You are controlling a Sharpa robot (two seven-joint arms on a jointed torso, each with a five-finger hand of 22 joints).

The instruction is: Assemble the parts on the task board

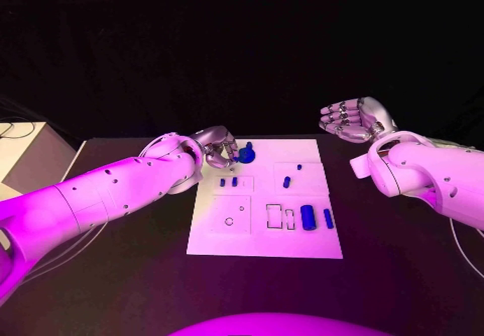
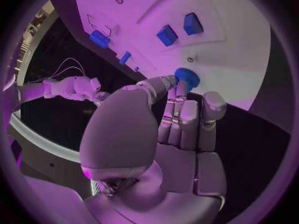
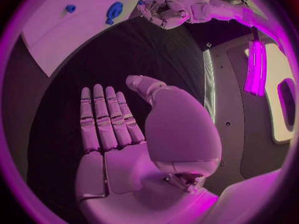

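Note:
The white task board (image 1: 264, 238) lies in the middle of the table. At its far left corner, beside a round blue part, my left hand (image 1: 215, 148) pinches a small blue one (image 1: 246, 153) between thumb and a finger, seen close in the left wrist view as the blue part (image 2: 187, 77) at my fingertips (image 2: 163, 83). Two small blue pegs (image 1: 228, 182) stand just in front of the round part, and two more (image 1: 287, 182) are further right. Two longer blue pieces (image 1: 308, 217) lie at the board's right side beside outlined slots (image 1: 274, 215). My right hand (image 1: 352, 119) hangs raised off the board's far right corner, fingers apart, its palm (image 3: 109, 149) bare.
A pale box (image 1: 22, 155) with cables stands off the table's left edge. Black table top (image 1: 121, 280) surrounds the board. The right wrist view looks across at the left hand (image 3: 165, 10) and the board's corner (image 3: 62, 32).

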